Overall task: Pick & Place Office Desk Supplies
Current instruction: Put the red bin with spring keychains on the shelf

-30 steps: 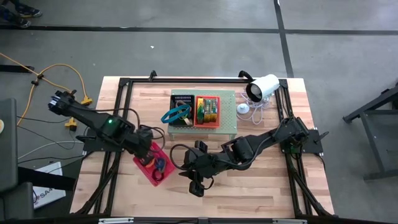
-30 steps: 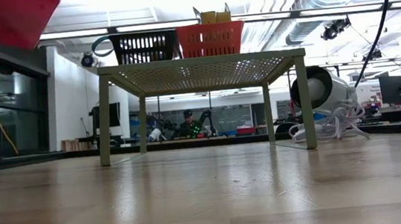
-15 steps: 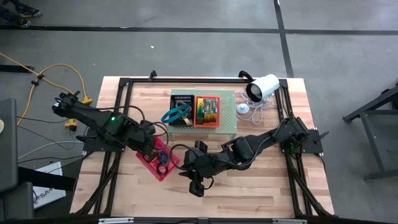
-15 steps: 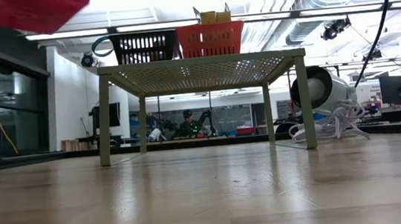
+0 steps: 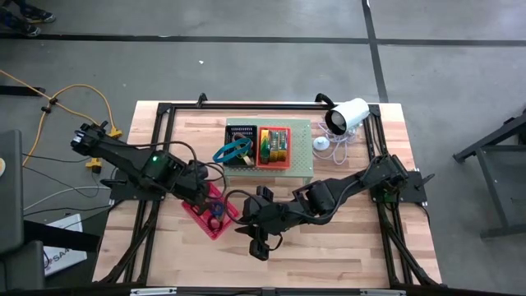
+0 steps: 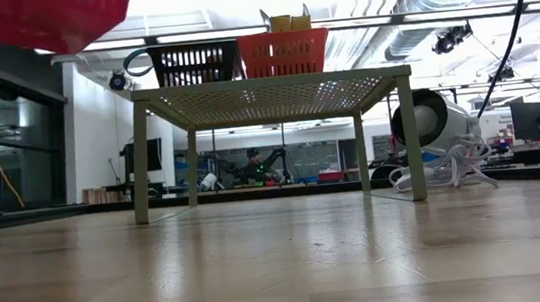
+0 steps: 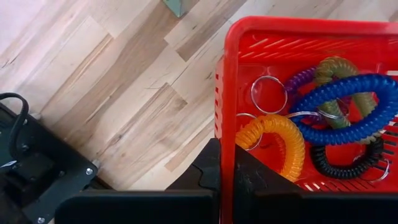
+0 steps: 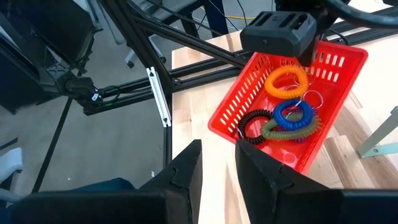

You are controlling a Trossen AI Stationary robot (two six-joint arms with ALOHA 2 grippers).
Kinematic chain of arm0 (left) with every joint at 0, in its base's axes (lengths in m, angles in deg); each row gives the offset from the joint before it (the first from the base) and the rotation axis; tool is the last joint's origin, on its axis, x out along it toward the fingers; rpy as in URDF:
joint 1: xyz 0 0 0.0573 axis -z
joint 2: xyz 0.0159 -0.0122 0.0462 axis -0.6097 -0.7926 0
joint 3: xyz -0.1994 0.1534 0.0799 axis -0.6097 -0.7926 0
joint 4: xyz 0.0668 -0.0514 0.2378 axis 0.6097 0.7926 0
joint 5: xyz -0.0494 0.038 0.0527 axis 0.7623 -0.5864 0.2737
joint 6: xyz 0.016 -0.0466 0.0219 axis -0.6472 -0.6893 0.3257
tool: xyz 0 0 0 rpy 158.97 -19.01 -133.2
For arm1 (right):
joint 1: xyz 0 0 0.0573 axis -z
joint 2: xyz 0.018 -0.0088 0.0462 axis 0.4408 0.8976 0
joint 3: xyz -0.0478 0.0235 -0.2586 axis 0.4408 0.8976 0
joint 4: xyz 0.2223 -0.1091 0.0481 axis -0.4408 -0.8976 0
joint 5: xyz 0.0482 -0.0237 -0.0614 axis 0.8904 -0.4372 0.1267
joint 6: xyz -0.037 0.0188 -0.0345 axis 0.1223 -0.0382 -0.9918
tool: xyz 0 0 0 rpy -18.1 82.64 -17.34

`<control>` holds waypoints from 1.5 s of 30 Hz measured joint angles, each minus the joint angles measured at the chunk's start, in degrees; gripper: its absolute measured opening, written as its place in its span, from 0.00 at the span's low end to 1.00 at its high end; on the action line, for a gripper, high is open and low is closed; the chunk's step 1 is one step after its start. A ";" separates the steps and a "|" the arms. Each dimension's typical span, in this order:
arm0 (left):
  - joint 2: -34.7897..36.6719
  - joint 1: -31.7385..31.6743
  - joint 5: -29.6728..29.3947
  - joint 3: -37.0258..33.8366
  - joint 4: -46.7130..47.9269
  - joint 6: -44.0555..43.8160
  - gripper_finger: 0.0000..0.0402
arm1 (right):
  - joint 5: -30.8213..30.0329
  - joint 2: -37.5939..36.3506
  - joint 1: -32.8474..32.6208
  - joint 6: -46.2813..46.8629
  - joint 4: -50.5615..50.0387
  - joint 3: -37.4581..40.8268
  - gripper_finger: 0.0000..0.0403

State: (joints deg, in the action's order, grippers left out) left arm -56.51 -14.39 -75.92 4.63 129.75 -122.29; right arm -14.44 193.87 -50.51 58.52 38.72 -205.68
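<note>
1. My left gripper (image 7: 227, 180) is clamped on the wall of a red tray (image 7: 298, 37), carried above the tabletop (image 5: 345, 247); in the low view the tray (image 6: 35, 20) hangs clear of the wood.
2. Inside the tray lie coiled bands: an orange coil (image 7: 273, 140) nearest my left gripper, a blue coil (image 7: 348, 109) just past it, an olive coil (image 7: 339, 68) under the blue one, a black coil (image 7: 348, 162) beside them, with thin metal rings (image 7: 268, 93) attached.
3. My right gripper (image 8: 217, 168) hangs near the tray's other side, its fingers a little apart with nothing between them, pointing toward the tray (image 8: 249, 93).
4. Behind the tray stands a pale green stand (image 5: 304, 156) carrying a black tray (image 5: 241, 140) with a blue loop (image 5: 233, 150) hanging over its edge and an orange tray (image 5: 274, 146) holding green and yellow items.
5. A white lamp (image 5: 347, 117) with its bundled cord lies near the stand, toward the right far corner.
6. The tabletop is pale wood planks in a black frame; grey floor surrounds it, a yellow cable (image 5: 74, 94) trails off to the left.
</note>
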 joint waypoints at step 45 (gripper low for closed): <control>-1.17 2.12 0.77 -0.07 0.01 2.36 0.00 | 6.87 0.00 1.60 -8.87 -2.45 0.00 0.21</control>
State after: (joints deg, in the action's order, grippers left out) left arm -57.68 -12.27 -75.15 4.56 129.76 -119.93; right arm -7.57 193.87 -48.92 49.65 36.27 -205.68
